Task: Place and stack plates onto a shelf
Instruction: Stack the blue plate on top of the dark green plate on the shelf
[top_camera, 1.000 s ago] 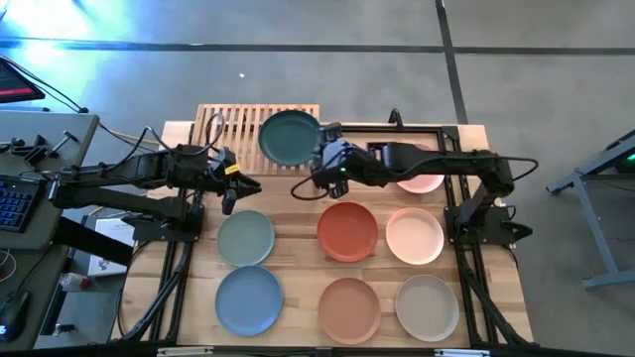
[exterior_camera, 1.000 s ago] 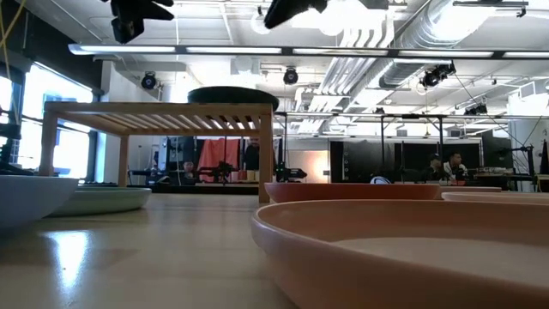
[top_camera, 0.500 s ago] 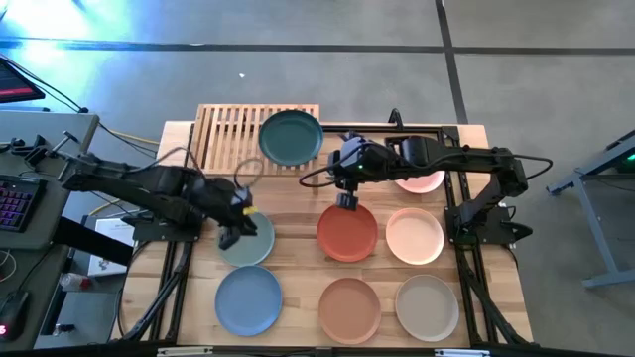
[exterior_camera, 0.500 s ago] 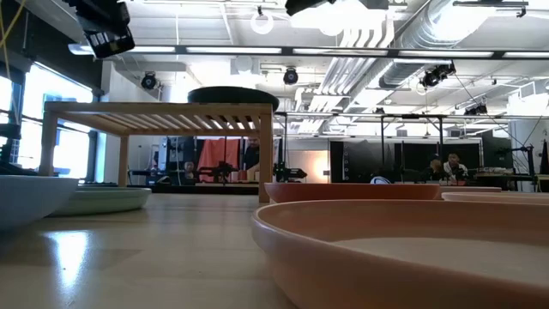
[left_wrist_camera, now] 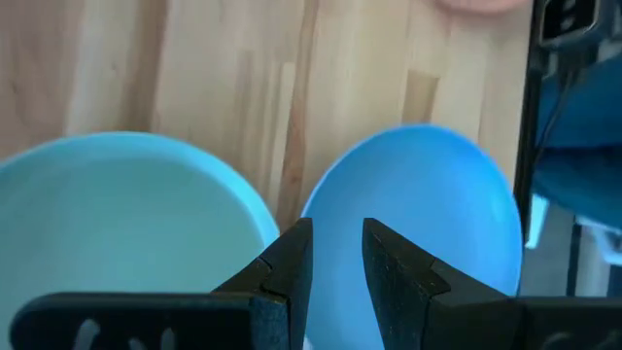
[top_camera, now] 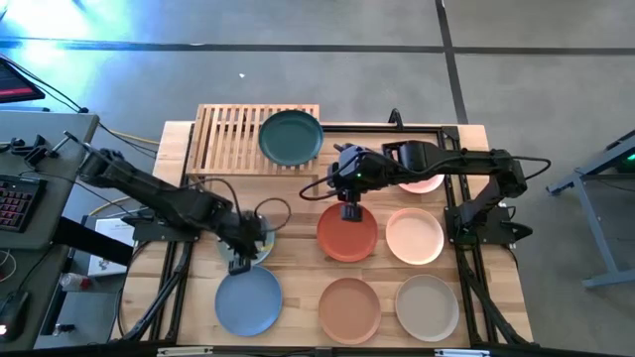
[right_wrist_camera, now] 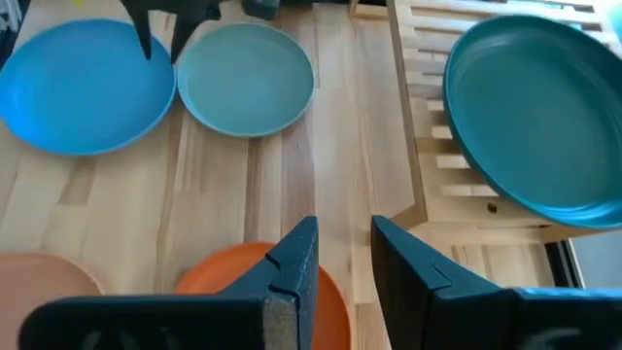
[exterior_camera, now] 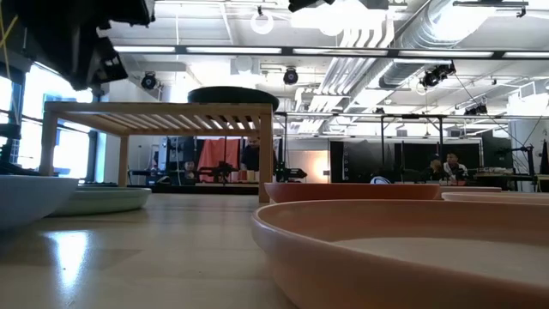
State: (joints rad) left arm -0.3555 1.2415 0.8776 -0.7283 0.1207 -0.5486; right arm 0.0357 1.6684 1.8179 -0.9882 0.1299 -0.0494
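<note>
The left gripper (top_camera: 238,262) has swung down over the sage plate (right_wrist_camera: 245,78), the right gripper (top_camera: 349,211) away from the shelf (top_camera: 230,139) toward the red plate (top_camera: 347,232), both jaws empty, slightly parted, next pickups coming.

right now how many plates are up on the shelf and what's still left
Done: one dark teal plate sits on the shelf. In hand: nothing; the left gripper hangs open between the sage green plate and blue plate, the right gripper open over the terracotta plate. Seven remain on the table.

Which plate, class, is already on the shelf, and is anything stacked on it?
Only the dark teal plate lies on the shelf; nothing is stacked on it.
</note>
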